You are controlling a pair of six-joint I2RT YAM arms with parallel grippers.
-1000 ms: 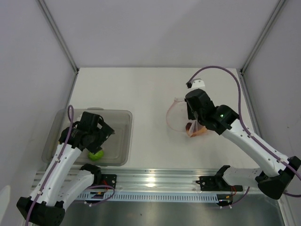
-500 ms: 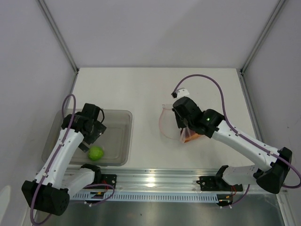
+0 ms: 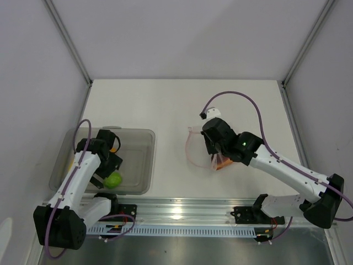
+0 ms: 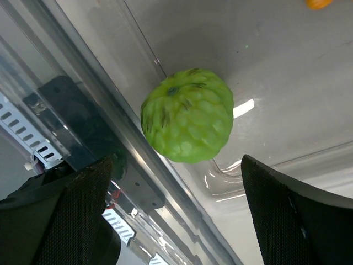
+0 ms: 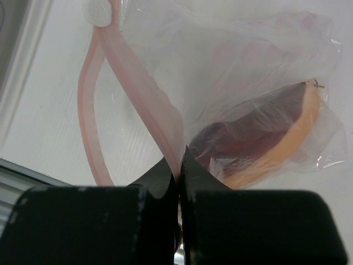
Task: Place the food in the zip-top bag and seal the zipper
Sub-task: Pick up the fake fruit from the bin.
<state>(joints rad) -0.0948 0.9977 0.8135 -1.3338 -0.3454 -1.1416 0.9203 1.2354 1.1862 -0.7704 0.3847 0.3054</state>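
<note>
A round lime-green fruit (image 3: 113, 180) lies in the near corner of a grey translucent bin (image 3: 139, 144). In the left wrist view the fruit (image 4: 187, 115) sits just ahead of my left gripper (image 4: 182, 221), which is open and holds nothing. My left gripper (image 3: 106, 165) hangs over the bin beside the fruit. A small orange piece (image 4: 319, 3) lies farther in the bin. My right gripper (image 5: 180, 165) is shut on the pinkish zipper (image 5: 138, 72) of the clear zip-top bag (image 5: 248, 61), whose mouth gapes. A dark-red and orange slice (image 5: 265, 138) lies inside the bag (image 3: 194, 146).
An aluminium rail (image 3: 182, 210) runs along the table's near edge, just below the bin. A black bracket (image 4: 77, 110) shows beyond the bin wall. Grey walls close the table at left, back and right.
My right gripper has dragged the bag leftward across the table, still shut on its zipper edge. My left wrist has turned and settled over the green fruit, still open.
</note>
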